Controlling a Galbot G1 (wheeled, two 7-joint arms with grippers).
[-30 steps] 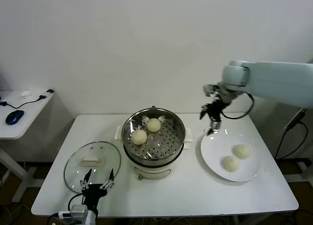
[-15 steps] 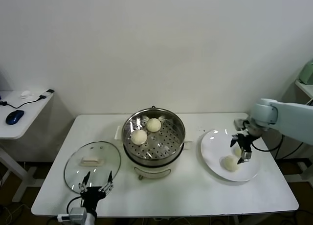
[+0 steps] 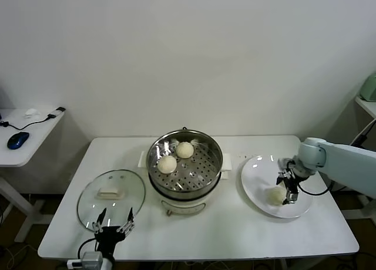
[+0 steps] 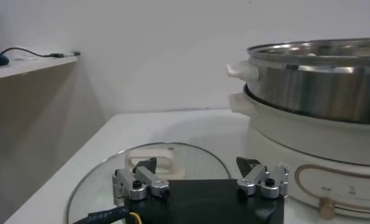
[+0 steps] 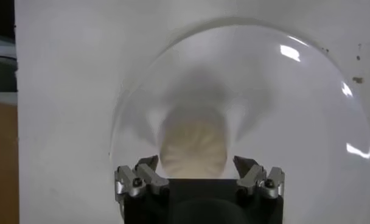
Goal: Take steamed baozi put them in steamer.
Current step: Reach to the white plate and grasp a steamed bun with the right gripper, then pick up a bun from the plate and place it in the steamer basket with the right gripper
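Note:
The steel steamer (image 3: 205,173) stands mid-table on its cream pot base and holds two baozi (image 3: 167,164) (image 3: 185,149). On the white plate (image 3: 255,176) at the right, one baozi (image 3: 275,195) shows beside my right gripper (image 3: 288,186). That gripper is low over the plate. In the right wrist view it (image 5: 196,165) is open, with a baozi (image 5: 193,143) between its jaws, on the plate (image 5: 294,109). A second plate bun is not visible. My left gripper (image 3: 113,224) is open and empty at the table's front left.
A round glass lid (image 3: 111,191) lies flat left of the steamer and shows in the left wrist view (image 4: 173,159) under the left gripper (image 4: 197,170), with the steamer (image 4: 319,79) beyond. A side desk with a blue mouse (image 3: 17,139) stands at the far left.
My right arm came down from above the plate's back edge onto the plate and set its open jaws around a baozi. The left gripper sank slightly.

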